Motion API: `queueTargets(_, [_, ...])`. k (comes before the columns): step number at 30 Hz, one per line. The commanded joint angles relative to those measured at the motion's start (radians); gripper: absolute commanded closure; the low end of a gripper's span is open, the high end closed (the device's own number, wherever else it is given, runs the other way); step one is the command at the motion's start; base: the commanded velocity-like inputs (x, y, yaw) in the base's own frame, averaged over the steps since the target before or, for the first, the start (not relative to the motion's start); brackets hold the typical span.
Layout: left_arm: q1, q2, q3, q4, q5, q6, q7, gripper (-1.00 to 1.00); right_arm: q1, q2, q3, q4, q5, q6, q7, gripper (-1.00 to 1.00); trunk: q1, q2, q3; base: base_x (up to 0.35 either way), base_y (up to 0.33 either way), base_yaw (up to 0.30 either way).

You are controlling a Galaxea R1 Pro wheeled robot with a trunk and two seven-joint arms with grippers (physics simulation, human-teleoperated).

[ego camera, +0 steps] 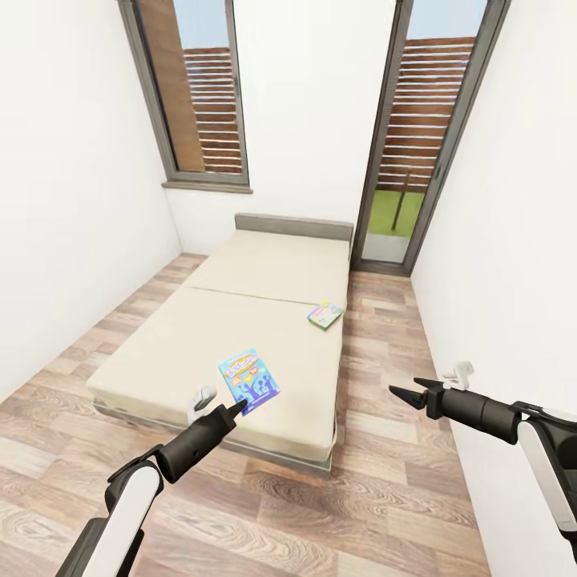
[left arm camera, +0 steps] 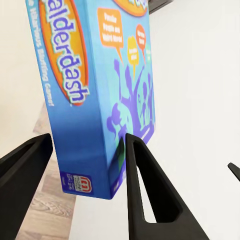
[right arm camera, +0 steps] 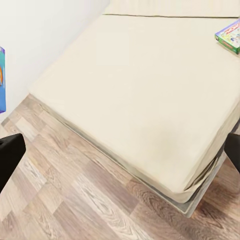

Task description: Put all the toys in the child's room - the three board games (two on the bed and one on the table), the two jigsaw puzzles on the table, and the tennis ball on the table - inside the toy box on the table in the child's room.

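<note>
A blue board game [ego camera: 249, 380] hangs tilted over the near edge of the bed [ego camera: 240, 320], with my left gripper [ego camera: 234, 407] shut on its lower corner. The left wrist view shows that blue box [left arm camera: 95, 90] edge-on between both black fingers [left arm camera: 145, 190], with white wall behind it. A second, white-green board game [ego camera: 325, 315] lies flat near the bed's right edge and also appears as the white-green box [right arm camera: 229, 36] in the right wrist view. My right gripper [ego camera: 407, 393] hovers open over the floor to the right of the bed, holding nothing.
White walls close in the narrow room on both sides, and the right wall [ego camera: 513, 240] is close to my right arm. A tall window [ego camera: 200, 96] and a glass door [ego camera: 409, 160] stand behind the grey headboard [ego camera: 292, 225]. Wood-plank floor [ego camera: 264, 513] surrounds the bed.
</note>
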Motion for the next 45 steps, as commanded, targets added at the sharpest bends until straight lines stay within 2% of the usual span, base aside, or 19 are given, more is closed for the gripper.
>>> queueTargets(1, [-0.001, 0.000, 0.000, 0.000, 0.002, 0.003, 0.000, 1.00, -0.001, 0.000, -0.001, 0.000, -0.002, 0.005, 0.002, -1.00, 0.001, -0.002, 0.000, 0.000, 0.000, 0.000])
queueTargets(11, [0.000, 0.000, 0.000, -0.001, 0.003, 0.003, 0.000, 1.00, 0.003, 0.000, -0.005, 0.000, 0.000, -0.005, 0.003, -1.00, 0.001, -0.002, 0.010, 0.000, 0.000, 0.000])
queueTargets(30, [0.016, 0.000, 0.005, -0.006, 0.008, 0.001, 0.001, 1.00, 0.008, 0.000, -0.012, 0.002, 0.000, -0.039, -0.002, -1.00, 0.001, -0.002, 0.012, 0.000, 0.000, 0.000])
queueTargets(36, [0.020, 0.000, 0.047, -0.002, 0.010, 0.002, 0.002, 1.00, 0.008, 0.000, -0.011, 0.002, 0.000, -0.042, -0.003, -1.00, 0.001, -0.002, 0.012, 0.000, 0.000, 0.000])
queueTargets(42, [0.027, 0.000, 0.072, 0.000, 0.022, 0.002, 0.002, 1.00, 0.009, 0.000, -0.010, 0.000, 0.000, -0.042, -0.001, -1.00, 0.001, -0.002, 0.012, 0.000, 0.000, 0.000])
queueTargets(43, [0.034, 0.000, 0.087, 0.001, 0.049, 0.003, 0.002, 1.00, 0.009, 0.000, -0.010, 0.000, -0.002, -0.039, 0.000, -1.00, 0.001, -0.002, 0.012, 0.000, 0.000, 0.081])
queueTargets(45, [0.035, 0.000, 0.090, 0.001, 0.053, 0.002, 0.004, 1.00, 0.005, 0.001, -0.009, 0.001, -0.001, -0.034, -0.002, -1.00, 0.001, -0.002, 0.012, 0.000, 0.000, 0.106])
